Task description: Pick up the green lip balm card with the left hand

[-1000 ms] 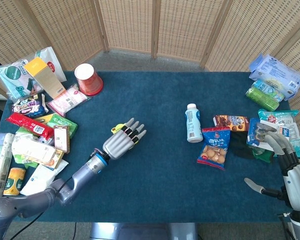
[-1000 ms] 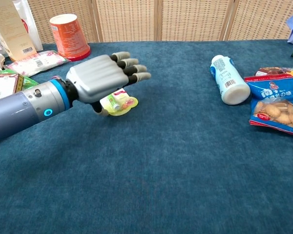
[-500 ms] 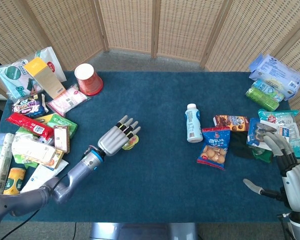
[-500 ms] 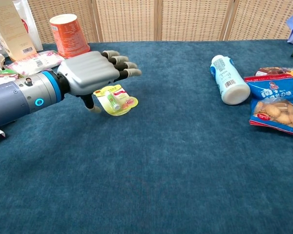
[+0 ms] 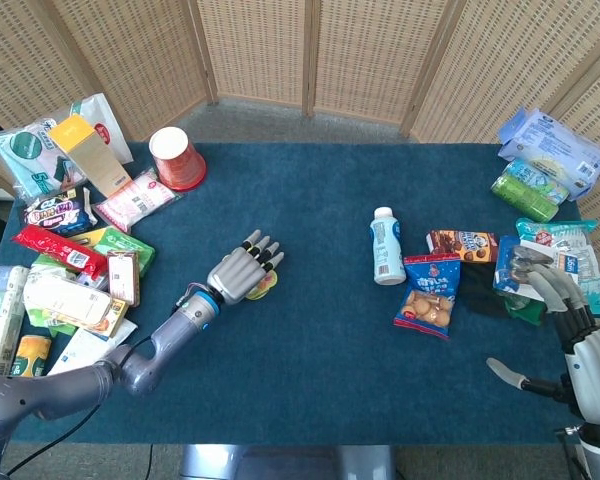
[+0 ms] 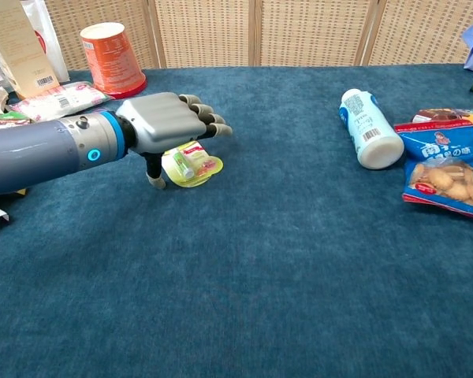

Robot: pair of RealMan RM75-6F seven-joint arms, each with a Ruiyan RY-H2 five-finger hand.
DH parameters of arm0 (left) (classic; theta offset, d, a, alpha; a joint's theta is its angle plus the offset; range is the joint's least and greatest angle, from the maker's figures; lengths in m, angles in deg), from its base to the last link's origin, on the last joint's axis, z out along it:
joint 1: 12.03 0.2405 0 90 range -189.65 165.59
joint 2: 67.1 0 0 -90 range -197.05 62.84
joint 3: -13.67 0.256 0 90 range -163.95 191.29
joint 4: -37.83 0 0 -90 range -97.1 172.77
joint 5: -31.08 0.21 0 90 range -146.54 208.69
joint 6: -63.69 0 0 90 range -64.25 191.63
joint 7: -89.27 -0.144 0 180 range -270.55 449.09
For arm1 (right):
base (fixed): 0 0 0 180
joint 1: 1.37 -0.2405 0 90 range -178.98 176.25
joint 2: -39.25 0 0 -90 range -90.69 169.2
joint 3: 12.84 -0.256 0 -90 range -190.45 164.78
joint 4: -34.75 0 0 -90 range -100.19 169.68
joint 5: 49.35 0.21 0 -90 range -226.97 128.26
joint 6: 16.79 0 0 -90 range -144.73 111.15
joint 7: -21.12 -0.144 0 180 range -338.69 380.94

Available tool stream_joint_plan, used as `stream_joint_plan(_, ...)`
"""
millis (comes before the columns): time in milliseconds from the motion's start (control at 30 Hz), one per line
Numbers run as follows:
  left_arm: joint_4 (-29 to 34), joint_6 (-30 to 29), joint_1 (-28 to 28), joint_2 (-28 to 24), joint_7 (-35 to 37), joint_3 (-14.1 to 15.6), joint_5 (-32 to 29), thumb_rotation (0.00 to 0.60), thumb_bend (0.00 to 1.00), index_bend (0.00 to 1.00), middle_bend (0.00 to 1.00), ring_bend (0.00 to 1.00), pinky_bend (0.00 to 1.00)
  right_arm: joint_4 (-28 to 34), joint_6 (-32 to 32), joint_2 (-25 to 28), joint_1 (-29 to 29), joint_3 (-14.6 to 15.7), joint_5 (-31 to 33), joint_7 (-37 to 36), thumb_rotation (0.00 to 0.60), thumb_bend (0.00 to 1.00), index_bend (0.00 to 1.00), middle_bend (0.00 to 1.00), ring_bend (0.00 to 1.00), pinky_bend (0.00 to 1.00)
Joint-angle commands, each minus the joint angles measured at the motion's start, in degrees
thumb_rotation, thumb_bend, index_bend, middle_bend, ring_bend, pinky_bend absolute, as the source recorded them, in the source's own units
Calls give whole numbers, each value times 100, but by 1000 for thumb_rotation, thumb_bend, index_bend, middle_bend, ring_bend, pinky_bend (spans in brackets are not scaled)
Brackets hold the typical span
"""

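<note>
The green lip balm card (image 6: 192,164) lies flat under the left hand (image 6: 167,125), fingers spread, holding nothing.

Lighting bright, even, diffuse; shadows soft, faint on tabletop (image 6: 299,276). Both views sharp; no glare noted.

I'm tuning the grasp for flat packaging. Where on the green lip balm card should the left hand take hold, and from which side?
Probably the card's near-left rim, pinched from above. It lies flat on the table cloth, so only its thin edge offers purchase, and the raised balm tube runs down its middle. The left hand hovers over that side, thumb down beside the rim, fingers spread above the card.
</note>
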Motion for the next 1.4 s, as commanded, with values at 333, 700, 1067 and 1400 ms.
stream_joint_plan(333, -99, 53, -357, 232, -288, 43, -417, 600, 0, 605, 597, 573, 648, -10, 56, 49, 20, -20, 40, -130, 600, 0, 0, 0, 0, 0)
stream_joint_plan(700, 393, -380, -397, -103, -203, 44, -341, 600, 0, 889, 921, 871, 790, -16, 75, 44, 49, 15, 2, -132, 600, 0, 0, 0, 0, 0)
stream_joint_plan(1067, 1245, -760, -438, -745, -545, -23, -434, 600, 0, 890, 924, 872, 791, -58, 177, 1, 124, 87, -112, -118, 600, 0, 0, 0, 0, 0)
stream_joint_plan(1400, 2092, -1161, -419, -1317, -852, -118, -613, 600, 0, 890, 923, 872, 790, -24, 178, 28, 114, 59, -81, -140, 600, 0, 0, 0, 0, 0)
